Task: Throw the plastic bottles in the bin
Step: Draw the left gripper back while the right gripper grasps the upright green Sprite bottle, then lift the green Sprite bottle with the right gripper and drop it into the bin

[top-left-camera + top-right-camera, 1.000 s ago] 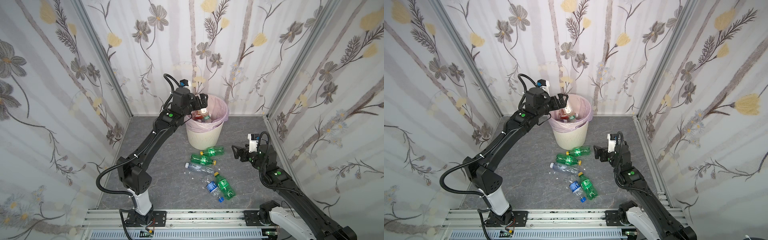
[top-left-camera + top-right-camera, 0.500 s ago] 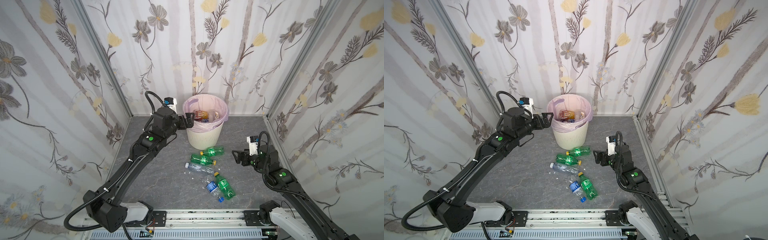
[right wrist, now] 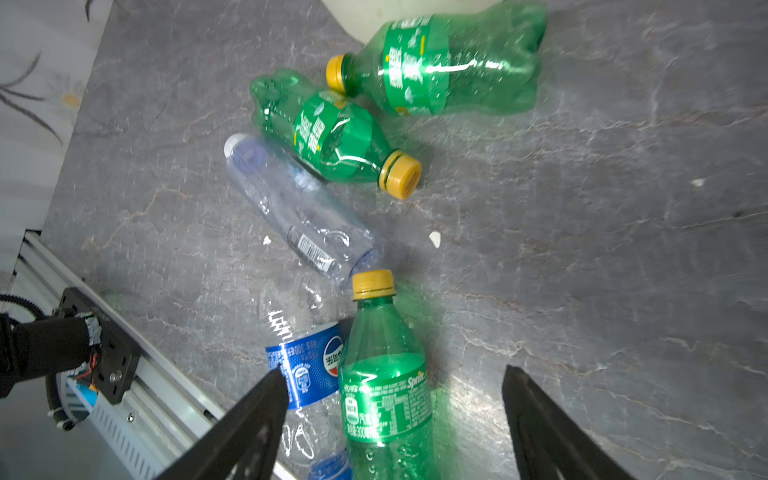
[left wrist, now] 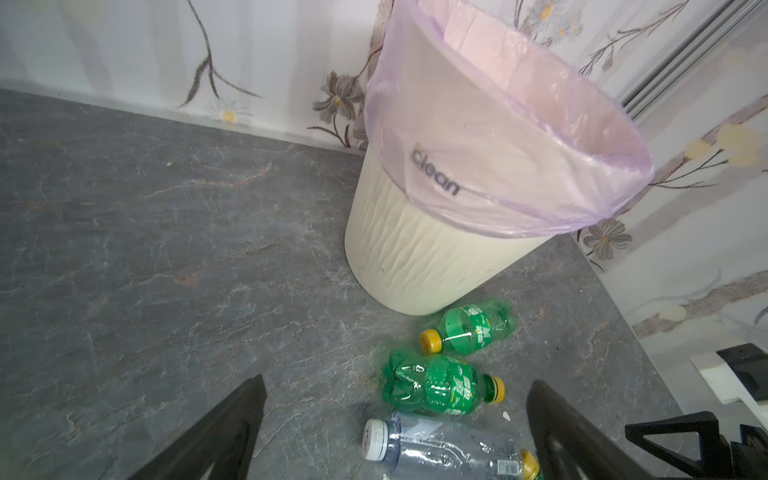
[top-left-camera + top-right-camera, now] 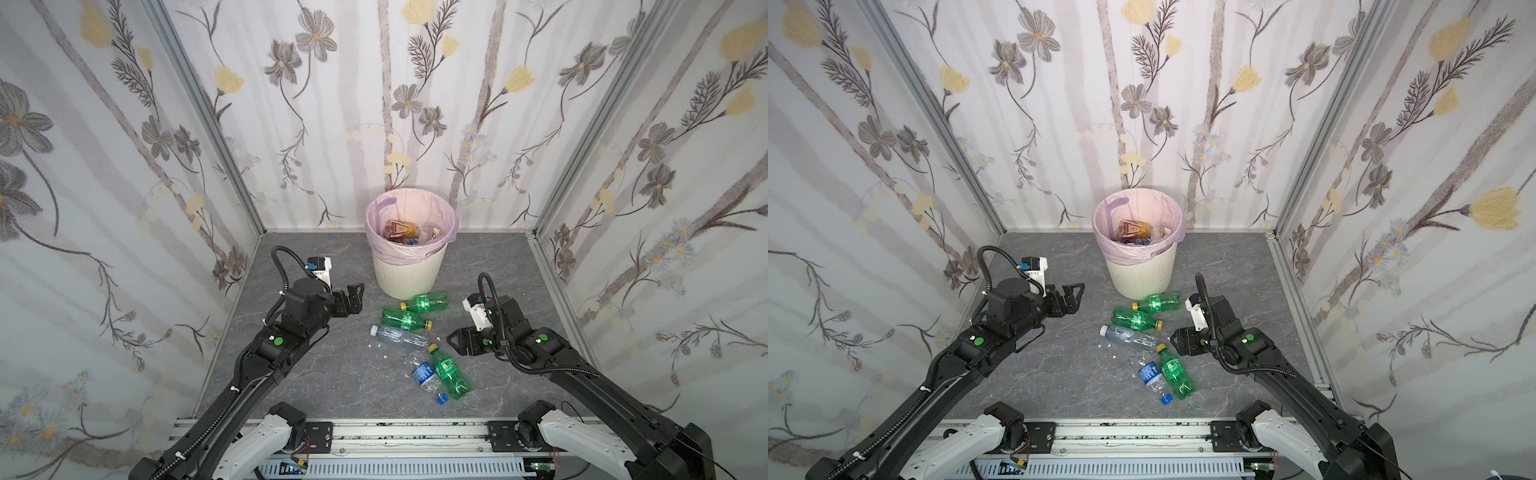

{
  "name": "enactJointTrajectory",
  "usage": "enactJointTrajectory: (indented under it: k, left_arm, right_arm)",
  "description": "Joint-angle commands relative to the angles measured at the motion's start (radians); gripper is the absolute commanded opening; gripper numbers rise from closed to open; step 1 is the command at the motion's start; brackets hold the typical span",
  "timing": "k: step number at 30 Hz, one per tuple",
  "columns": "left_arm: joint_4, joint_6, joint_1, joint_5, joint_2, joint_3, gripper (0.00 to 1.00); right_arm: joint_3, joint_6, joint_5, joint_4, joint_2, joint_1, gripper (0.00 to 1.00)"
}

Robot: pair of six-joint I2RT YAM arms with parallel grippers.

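Green plastic makes up three of the five plastic bottles (image 5: 403,319) lying on their sides on the grey worktop (image 5: 340,374) in front of the bin (image 5: 409,276). One green bottle (image 5: 424,302) lies at the foot of the bin. In both top views its yellow cap points left. A second green bottle (image 5: 1136,319) lies just beside it, cap the other way, and a clear bottle with a white cap (image 5: 399,337) lies close against that one. Nearer the rail (image 5: 395,432), a third green bottle (image 3: 386,386) and a clear bottle with a blue label (image 3: 307,361) lie side by side, touching.

The bin stands upright near the back wall (image 5: 353,124), lined with a pale pink bag (image 4: 498,124). It holds more bottles, with an orange-red one (image 5: 399,228) on top.

The right gripper (image 5: 453,345) hovers low just beside the third green bottle's cap, jaws apart and holding nothing. In the right wrist view that bottle lies between them. The left gripper (image 5: 360,298) hangs to the left of the bottles, near the bin, jaws spread wide and empty.
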Motion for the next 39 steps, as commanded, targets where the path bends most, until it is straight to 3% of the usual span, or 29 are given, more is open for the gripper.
enactJointTrajectory:
  k: [1,14,20,33,39]
  left_arm:
    - [0.013,-0.007,0.002,0.007,-0.017,-0.044,1.0]
    - [0.013,-0.006,0.003,-0.007,-0.011,-0.075,1.0]
    - [0.013,-0.001,0.004,0.002,-0.001,-0.082,1.0]
    - [0.01,-0.007,0.004,0.009,-0.041,-0.105,1.0]
    - [0.008,-0.006,0.004,0.004,-0.043,-0.104,1.0]
  right_arm:
    - [0.004,0.015,-0.038,-0.034,0.045,0.031,0.81]
    - [-0.083,0.092,-0.048,0.106,0.198,0.115,0.77]
    - [-0.082,0.105,0.0,0.122,0.255,0.132,0.74]
    - [-0.09,0.134,0.077,0.172,0.312,0.134,0.66]
    - [-0.079,0.146,0.133,0.165,0.261,0.134,0.57]
